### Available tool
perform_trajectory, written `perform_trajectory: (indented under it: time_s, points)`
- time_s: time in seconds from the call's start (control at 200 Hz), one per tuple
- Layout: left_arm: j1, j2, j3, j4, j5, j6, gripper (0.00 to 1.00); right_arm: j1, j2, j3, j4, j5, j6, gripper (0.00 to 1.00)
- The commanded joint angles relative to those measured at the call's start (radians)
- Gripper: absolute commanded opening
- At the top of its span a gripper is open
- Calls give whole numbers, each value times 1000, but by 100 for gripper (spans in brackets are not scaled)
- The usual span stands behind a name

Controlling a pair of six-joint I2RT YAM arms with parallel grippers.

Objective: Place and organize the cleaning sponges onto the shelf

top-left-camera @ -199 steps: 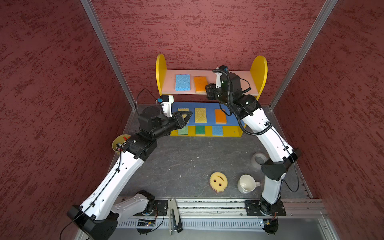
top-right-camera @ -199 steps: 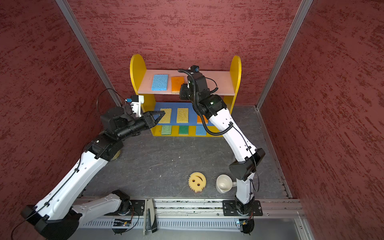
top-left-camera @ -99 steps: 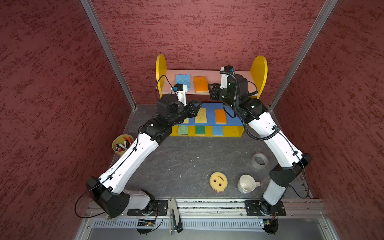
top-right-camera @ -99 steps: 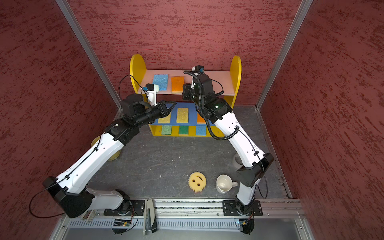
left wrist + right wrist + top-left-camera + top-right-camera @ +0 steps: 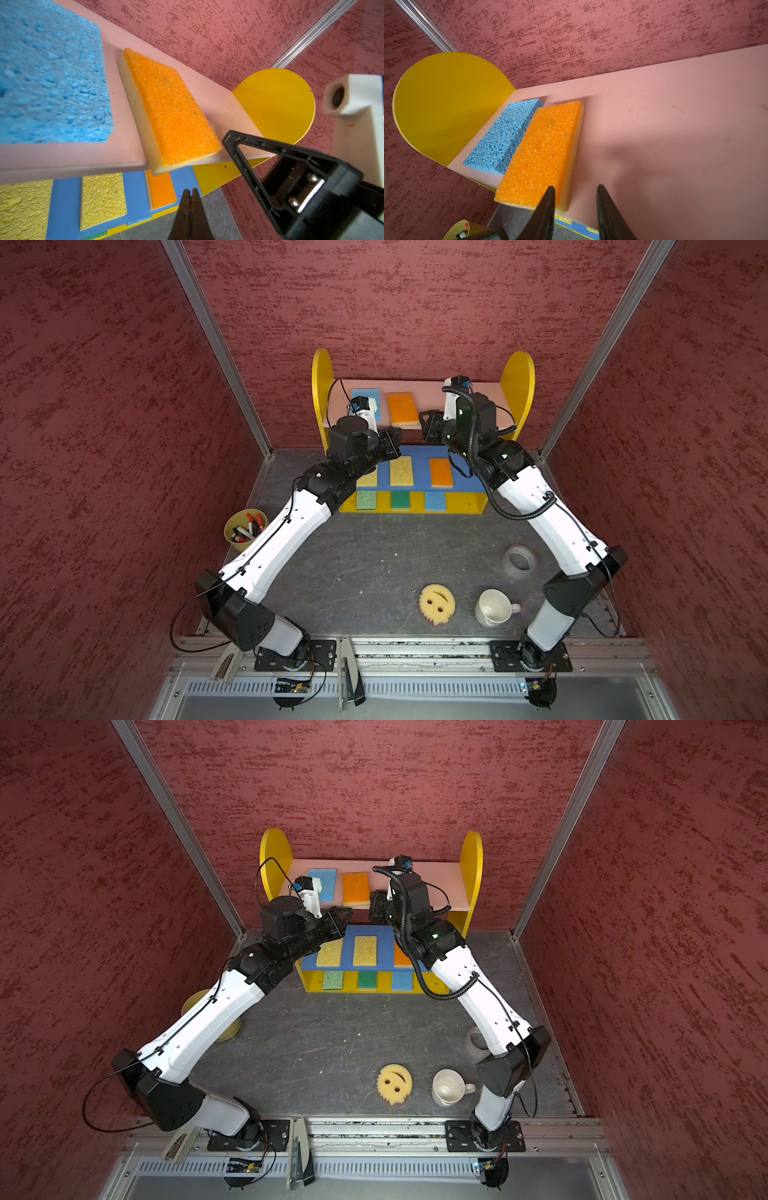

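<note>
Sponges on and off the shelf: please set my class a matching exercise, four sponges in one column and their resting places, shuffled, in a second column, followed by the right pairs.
Column 1
1. smiley sponge
2. dark green sponge
3. overhanging orange sponge
4. central yellow sponge

Column 2
A. pink top board
B. table, beside the white mug
C. yellow base
D. blue middle board

Pairs: 1-B, 2-C, 3-A, 4-D

Mottled red walls (image 5: 415, 302) enclose a dark grey marbled floor (image 5: 374, 564).
</note>
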State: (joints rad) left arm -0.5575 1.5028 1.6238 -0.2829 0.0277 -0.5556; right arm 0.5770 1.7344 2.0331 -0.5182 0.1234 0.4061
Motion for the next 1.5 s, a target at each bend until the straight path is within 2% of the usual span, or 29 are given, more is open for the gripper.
perform_trajectory:
  time_s: [0.0,0.306,1.122,1.282,1.498]
  points:
    - [-1,24,36,30,-42,34,0,-13,-46,-24,50,-25,15,35]
    - [-2,66,74,33,-86,35,0,-33,-69,-81,85,-37,25,36]
    - [-1,105,117,23,-159,39,0,-55,-49,-93,99,-79,36,37]
    - [0,105,118,21,-149,36,0,-57,-42,-91,100,-79,36,37]
    - [-6,70,84,21,-76,-20,0,-58,-49,-99,99,-87,39,38]
